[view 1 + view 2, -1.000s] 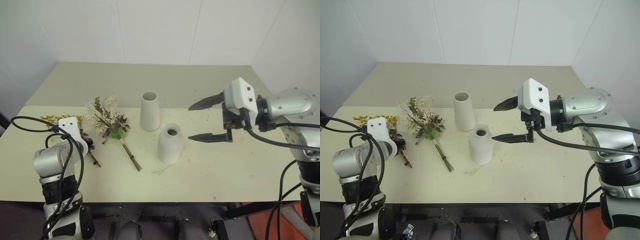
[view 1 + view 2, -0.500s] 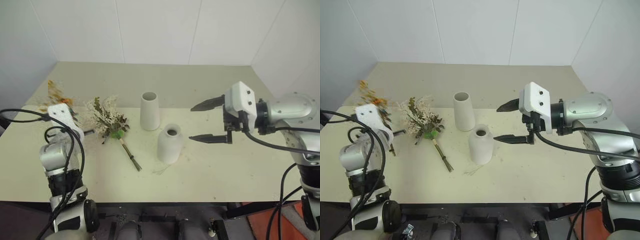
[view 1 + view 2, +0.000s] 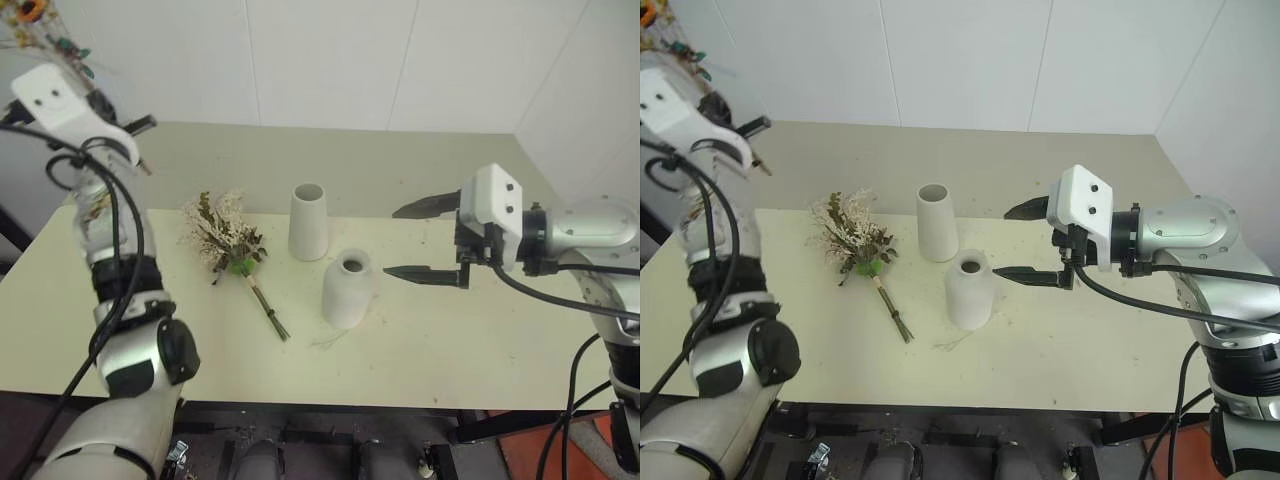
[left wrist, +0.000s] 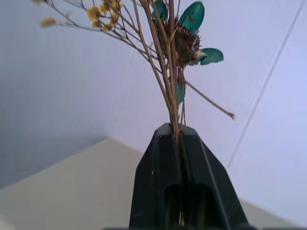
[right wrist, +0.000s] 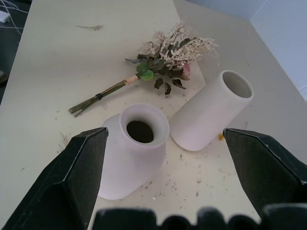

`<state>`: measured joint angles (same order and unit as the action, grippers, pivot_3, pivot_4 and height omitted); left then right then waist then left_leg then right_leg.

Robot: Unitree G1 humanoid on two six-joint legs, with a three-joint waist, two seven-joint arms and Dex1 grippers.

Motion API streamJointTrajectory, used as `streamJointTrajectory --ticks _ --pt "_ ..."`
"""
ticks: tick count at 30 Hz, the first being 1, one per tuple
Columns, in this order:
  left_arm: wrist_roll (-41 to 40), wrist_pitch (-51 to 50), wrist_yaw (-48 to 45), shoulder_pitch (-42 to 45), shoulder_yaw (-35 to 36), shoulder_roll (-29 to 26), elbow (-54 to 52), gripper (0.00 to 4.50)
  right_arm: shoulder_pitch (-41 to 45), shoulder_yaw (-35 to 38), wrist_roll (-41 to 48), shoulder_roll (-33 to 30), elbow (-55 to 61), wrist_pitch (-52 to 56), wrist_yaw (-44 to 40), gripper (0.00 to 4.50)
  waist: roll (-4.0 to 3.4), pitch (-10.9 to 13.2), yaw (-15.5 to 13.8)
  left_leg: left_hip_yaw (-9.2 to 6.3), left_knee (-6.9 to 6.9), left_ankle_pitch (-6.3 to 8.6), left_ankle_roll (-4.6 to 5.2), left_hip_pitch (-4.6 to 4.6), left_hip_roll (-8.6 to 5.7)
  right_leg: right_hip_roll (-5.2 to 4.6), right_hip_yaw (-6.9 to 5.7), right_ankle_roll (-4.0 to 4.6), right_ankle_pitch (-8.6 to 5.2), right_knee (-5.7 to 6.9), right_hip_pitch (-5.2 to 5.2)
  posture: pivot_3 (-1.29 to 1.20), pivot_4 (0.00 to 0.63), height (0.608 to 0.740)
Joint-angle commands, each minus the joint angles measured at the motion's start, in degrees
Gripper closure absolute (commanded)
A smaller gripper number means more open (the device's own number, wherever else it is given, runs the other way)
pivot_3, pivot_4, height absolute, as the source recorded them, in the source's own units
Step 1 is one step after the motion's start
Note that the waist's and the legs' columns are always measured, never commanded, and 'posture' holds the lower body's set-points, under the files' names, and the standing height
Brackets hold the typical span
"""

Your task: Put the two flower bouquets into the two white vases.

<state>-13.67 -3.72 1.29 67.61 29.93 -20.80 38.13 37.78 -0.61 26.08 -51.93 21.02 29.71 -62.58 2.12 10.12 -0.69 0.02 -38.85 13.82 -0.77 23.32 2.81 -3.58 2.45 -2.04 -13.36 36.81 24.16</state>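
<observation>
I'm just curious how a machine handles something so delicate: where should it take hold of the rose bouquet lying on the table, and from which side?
Probably by the bare stems, below the green tie. The rose bouquet lies flat on the table, its stems pointing toward the robot, so a claw coming straight down across them would spare the blooms. The open right claw is free.

light: bright, even | shadows: soft, faint | glare: none | focus: sharp

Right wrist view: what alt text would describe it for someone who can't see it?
Two black end effector fingers stand wide apart around a short, dome-shaped matte white vase. Beside it is a taller tapered white vase, and beyond them a bouquet of pink roses, white sprigs and green leaves lies on the pale table.
</observation>
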Motion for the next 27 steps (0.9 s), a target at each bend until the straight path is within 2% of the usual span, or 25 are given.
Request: streamJointTrajectory --ticks 1,8,16,22,27 --pt "-6.73 7.47 -8.94 6.18 2.13 2.75 11.55 4.48 -1.24 3.60 1.17 -0.77 3.59 1.39 2.24 0.00 0.01 0.00 -0.04 0.00 0.00 0.00 0.00 0.05 0.00 0.00 -0.02 -0.01 0.01 -0.04 0.01 0.00 0.150 0.740" --pt "-16.02 12.44 -19.98 11.76 6.60 9.38 25.36 4.48 -7.06 8.93 3.24 -2.37 10.37 5.92 6.18 0.00 0.02 0.01 0.28 0.00 0.01 0.00 0.01 0.21 -0.01 0.00 -0.03 -0.08 0.04 -0.04 0.06 0.00 0.150 0.740" --pt "-22.27 14.70 -23.63 15.12 10.37 11.11 30.26 4.48 -11.85 12.37 4.80 -3.32 15.26 9.43 10.31 0.00 0.04 0.02 1.21 0.00 0.01 0.00 0.01 0.12 0.00 0.01 0.01 -0.10 0.02 -0.10 0.05 0.00 0.150 0.740" --pt "-21.32 13.98 -26.99 14.50 8.00 12.09 30.20 4.48 -13.21 12.65 4.93 -3.21 16.04 9.77 12.20 0.00 0.04 0.02 1.31 0.00 0.02 0.00 0.01 0.08 -0.01 0.02 0.01 -0.11 0.01 -0.10 0.01 0.00 0.150 0.740" --pt "-18.40 16.59 -33.51 10.71 3.50 14.19 28.10 4.48 -13.10 11.97 5.52 -2.52 16.20 9.56 13.27 0.00 0.03 0.02 1.30 0.00 0.02 0.00 0.01 0.09 -0.02 0.01 0.02 -0.11 0.01 -0.10 0.02 0.00 0.150 0.740"
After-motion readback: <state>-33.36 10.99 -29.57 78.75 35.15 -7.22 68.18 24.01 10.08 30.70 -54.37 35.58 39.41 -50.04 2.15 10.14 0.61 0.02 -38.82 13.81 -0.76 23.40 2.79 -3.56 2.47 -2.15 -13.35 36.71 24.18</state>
